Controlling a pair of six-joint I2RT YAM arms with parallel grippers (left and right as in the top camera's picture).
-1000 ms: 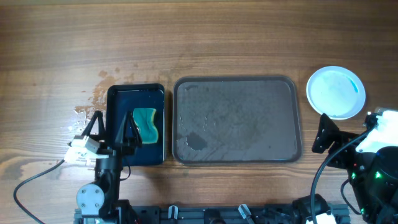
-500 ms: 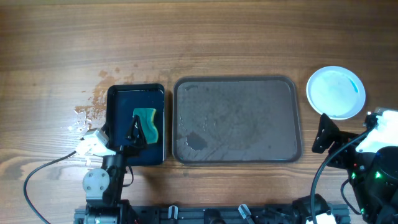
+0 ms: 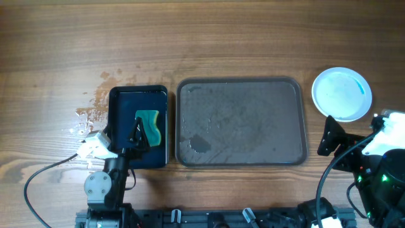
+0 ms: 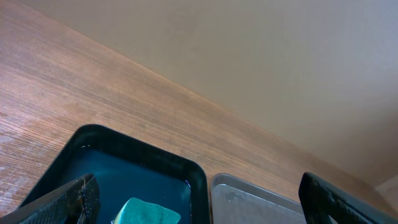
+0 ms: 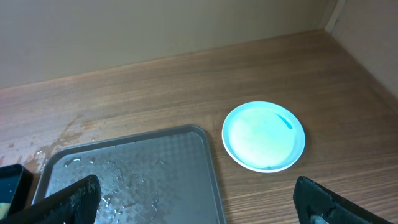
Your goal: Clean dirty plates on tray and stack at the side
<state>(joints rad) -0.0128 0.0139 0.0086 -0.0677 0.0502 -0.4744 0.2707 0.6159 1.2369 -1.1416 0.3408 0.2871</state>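
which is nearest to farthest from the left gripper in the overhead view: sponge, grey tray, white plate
1. sponge, beside the left gripper, in the black tray
2. grey tray, centre
3. white plate, far right

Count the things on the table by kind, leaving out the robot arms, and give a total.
Trays: 2 (grey tray, black tray)
Sponges: 1 (green sponge, in the black tray)
Plates: 1 showing (white plate; any beneath it would be hidden)
Total: 4
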